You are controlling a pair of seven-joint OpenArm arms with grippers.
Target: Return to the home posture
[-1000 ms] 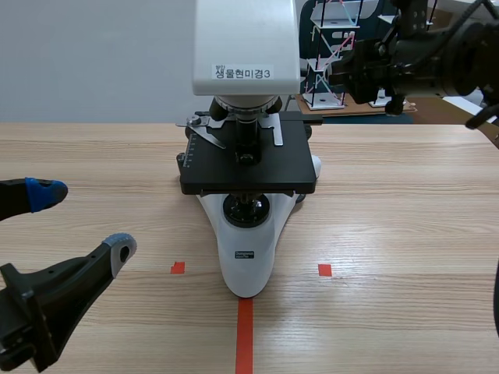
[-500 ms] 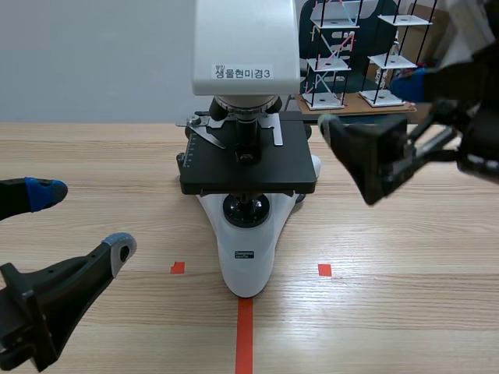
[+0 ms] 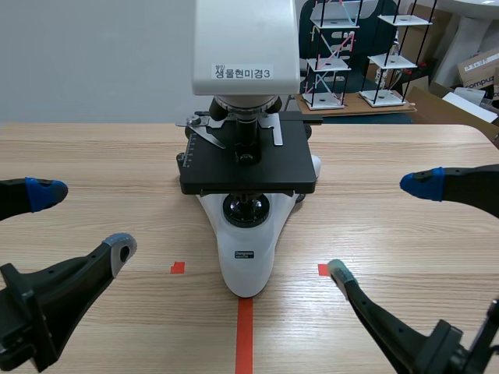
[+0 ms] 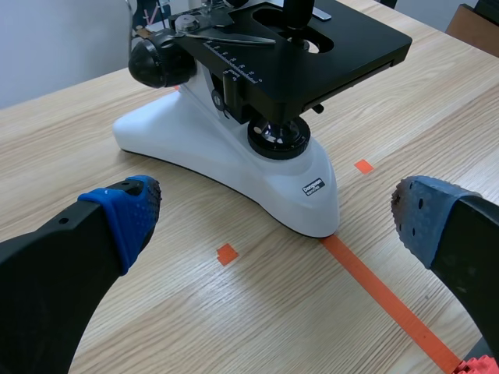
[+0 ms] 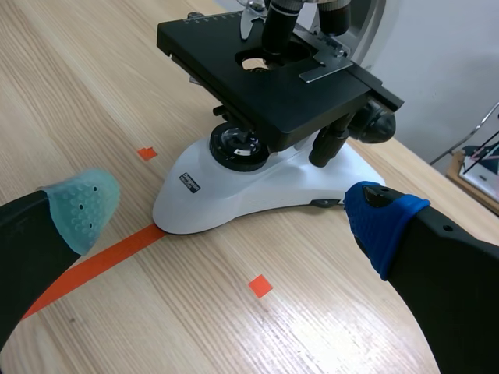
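A white microscope (image 3: 248,241) with a black stage (image 3: 248,167) stands at the table's middle. My left gripper (image 3: 82,222) sits low at the near left, open, holding nothing. My right gripper (image 3: 380,228) sits low at the near right, open as well, with one blue pad and one grey-green pad. In the left wrist view the microscope (image 4: 234,148) lies ahead of my open gripper (image 4: 274,204). The right wrist view shows the microscope (image 5: 257,187) ahead of my open gripper (image 5: 231,214). Neither gripper touches it.
An orange-red tape line (image 3: 244,335) runs from the microscope's foot toward the near edge, with small squares (image 3: 178,267) either side. Beyond the table's far edge stand black-and-white rack models (image 3: 335,62) and cardboard boxes (image 3: 479,66).
The right arm came from the far right to the near right, and its gripper opened wide. The left arm and microscope have not moved.
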